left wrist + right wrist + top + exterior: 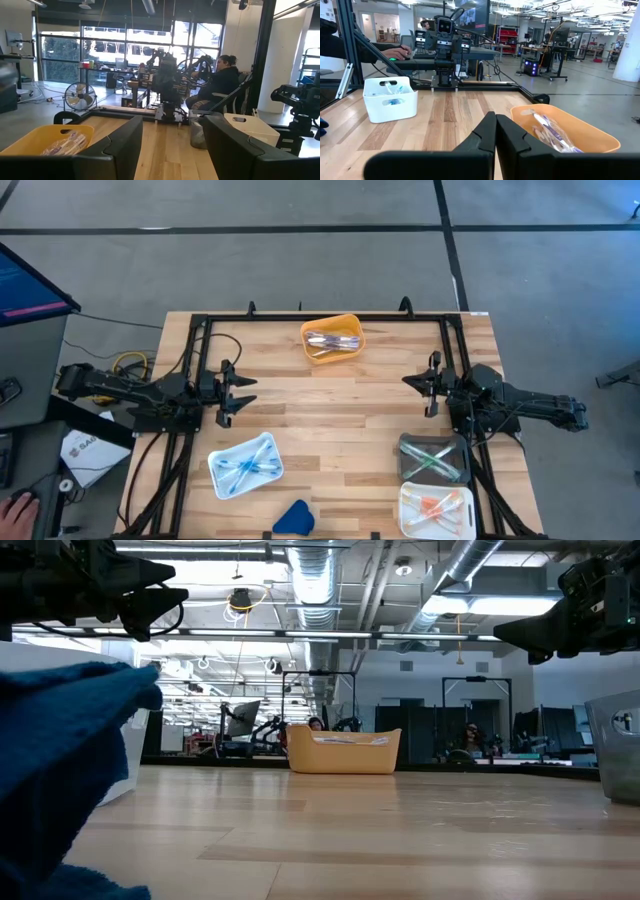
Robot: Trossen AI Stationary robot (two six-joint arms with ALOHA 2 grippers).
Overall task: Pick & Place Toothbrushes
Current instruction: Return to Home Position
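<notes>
Left arm [130, 392] lies level at left-centre of the high view, pointing toward centre. Left gripper [240, 395] has its fingers spread apart over the bare table [340, 415]. Right arm [530, 405] mirrors it at right-centre, with right gripper [410, 381] fingers pressed together.

- Purple toothbrushes [333, 340] are in the yellow bin [331, 321], top centre.
- Blue toothbrushes [245, 466] are in the left white bin [213, 463], lower left.
- Green toothbrushes [432, 460] are in the grey bin [405, 445], lower right.
- Orange toothbrushes [437, 504] are in the right white bin [404, 510], bottom right, beside the grey one.

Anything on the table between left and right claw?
No: high view shows bare tabletop between left claw and right claw; yellow bin sits off that line.
</notes>
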